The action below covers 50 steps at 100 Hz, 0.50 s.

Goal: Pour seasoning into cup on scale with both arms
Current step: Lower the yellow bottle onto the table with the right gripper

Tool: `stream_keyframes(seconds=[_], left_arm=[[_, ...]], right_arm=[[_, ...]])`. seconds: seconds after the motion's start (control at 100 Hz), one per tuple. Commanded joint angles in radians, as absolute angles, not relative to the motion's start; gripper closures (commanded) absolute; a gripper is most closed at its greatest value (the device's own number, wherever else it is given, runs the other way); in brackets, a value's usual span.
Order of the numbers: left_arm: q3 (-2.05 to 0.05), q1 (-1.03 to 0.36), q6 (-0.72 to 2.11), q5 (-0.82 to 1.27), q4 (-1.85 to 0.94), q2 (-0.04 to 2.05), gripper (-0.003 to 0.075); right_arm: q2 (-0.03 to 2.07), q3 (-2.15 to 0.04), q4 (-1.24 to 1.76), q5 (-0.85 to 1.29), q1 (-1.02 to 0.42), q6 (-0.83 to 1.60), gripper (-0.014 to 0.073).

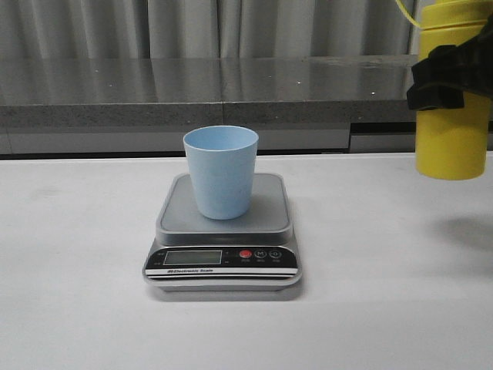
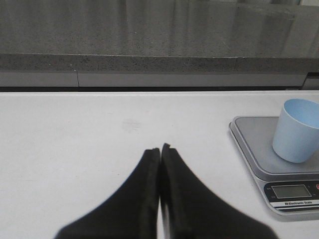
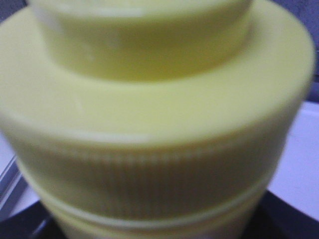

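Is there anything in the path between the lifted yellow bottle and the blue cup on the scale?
Nothing visible. The yellow bottle hangs in the right tool above the table's right side, and the stretch across to the cup on the scale is bare tabletop. The left tool is shut, off to the left.

The cup [image 1: 220, 172] stands on the scale [image 1: 222, 254], seasoning [image 1: 452, 116] right.
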<state>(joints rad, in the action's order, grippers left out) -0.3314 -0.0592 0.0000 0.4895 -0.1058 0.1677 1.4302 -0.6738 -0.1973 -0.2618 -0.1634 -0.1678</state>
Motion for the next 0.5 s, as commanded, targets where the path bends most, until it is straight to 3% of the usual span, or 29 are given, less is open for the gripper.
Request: stream_keyframes(seconds=[0.0,0.12,0.49], left_arm=[[-0.357,-0.057,0.000,0.404,-0.113,0.177,0.0741],[-0.357,-0.057,0.000,0.404,-0.113,0.177,0.0741],[-0.357,-0.057,0.000,0.404,-0.113,0.177,0.0741]], right_arm=[[1.389,-0.638,-0.036,-0.496,-0.156,0.008,0.0252],[1.392,-0.558,0.079,-0.625,-0.156,0.093,0.0252],[1.568,-0.542,0.112,-0.757,-0.153,0.093,0.0252]])
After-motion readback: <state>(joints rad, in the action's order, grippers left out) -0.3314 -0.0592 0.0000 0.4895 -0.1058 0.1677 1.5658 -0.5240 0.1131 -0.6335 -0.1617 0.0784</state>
